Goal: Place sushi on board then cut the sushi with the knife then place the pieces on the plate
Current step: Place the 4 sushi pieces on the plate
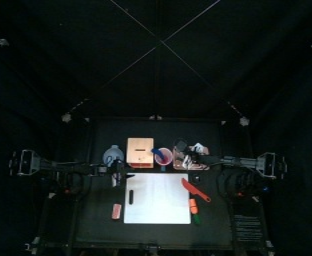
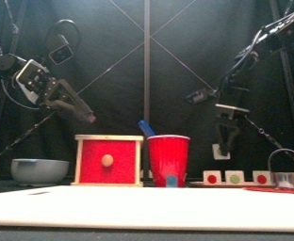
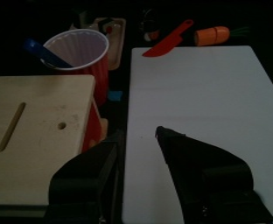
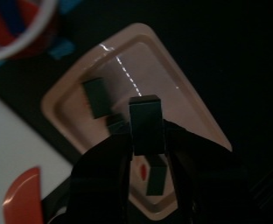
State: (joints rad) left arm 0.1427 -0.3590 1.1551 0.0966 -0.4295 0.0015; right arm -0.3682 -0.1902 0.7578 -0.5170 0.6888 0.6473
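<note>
My right gripper [image 4: 146, 150] is shut on a dark green sushi piece [image 4: 149, 172] with a red centre, just above the pink tray [image 4: 163, 83]. Another sushi piece [image 4: 98, 96] lies on the tray. In the front view, sushi pieces [image 2: 236, 177] stand in a row at the right, below the right gripper [image 2: 224, 139]. The red knife [image 3: 168, 41] lies across a corner of the white board [image 3: 198, 105]. My left gripper [image 3: 136, 140] hangs open and empty over the board's edge, beside the wooden box [image 3: 39, 114].
The red cup [image 2: 169, 160] with the blue knife [image 2: 147, 127] stands next to the box's red drawer front [image 2: 108, 160]. A blue-grey bowl [image 2: 39, 170] sits at the left. An orange toy [image 3: 213, 35] lies by the board. A metal cutter [image 2: 285, 174] stands far right.
</note>
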